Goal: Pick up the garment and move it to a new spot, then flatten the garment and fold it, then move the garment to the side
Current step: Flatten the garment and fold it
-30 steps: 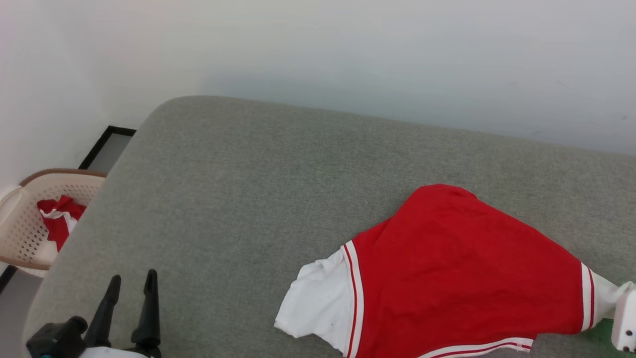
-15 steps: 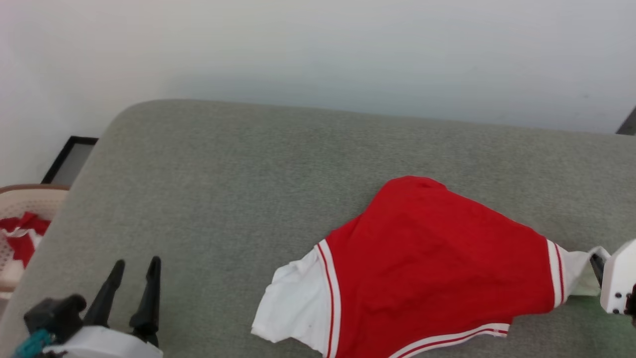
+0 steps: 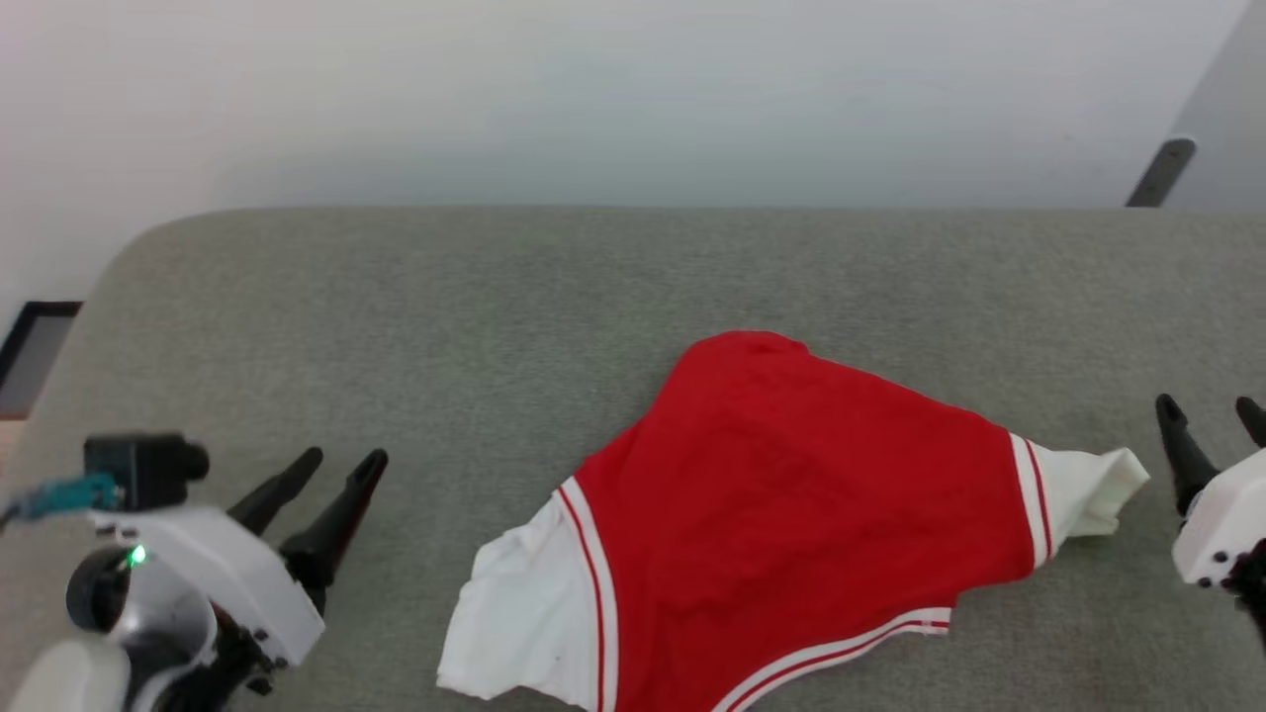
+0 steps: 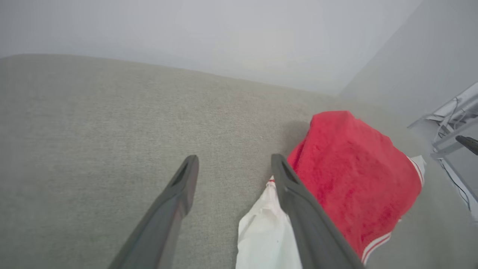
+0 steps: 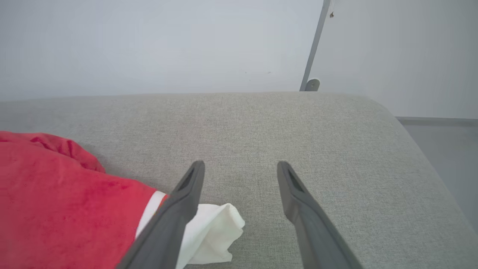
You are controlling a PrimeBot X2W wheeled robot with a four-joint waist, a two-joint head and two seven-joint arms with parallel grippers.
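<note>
The garment (image 3: pixel 791 514) lies loosely spread on the grey cushioned surface (image 3: pixel 495 316), red body in the middle, white sleeves at each end, striped trim along its near edge. My left gripper (image 3: pixel 344 469) stands open at the lower left, a short way left of the white sleeve (image 3: pixel 524 613). In the left wrist view the garment (image 4: pixel 351 175) lies just right of my open left gripper (image 4: pixel 234 161). My right gripper (image 3: pixel 1209 405) is open at the right edge, beside the other white sleeve (image 3: pixel 1088 489). The right wrist view has that sleeve (image 5: pixel 213 231) by the left finger of my open right gripper (image 5: pixel 241 167).
A pale wall (image 3: pixel 593 99) runs behind the surface. A dark-framed panel (image 3: pixel 25 351) stands on the floor at far left, and a grey metal post (image 3: pixel 1157 170) rises at the back right. The surface's right end (image 5: pixel 429 175) drops to the floor.
The head camera has swung right, taking the basket out of the picture. My right gripper has let go of the white sleeve and now stands open beside it. My left gripper has risen.
</note>
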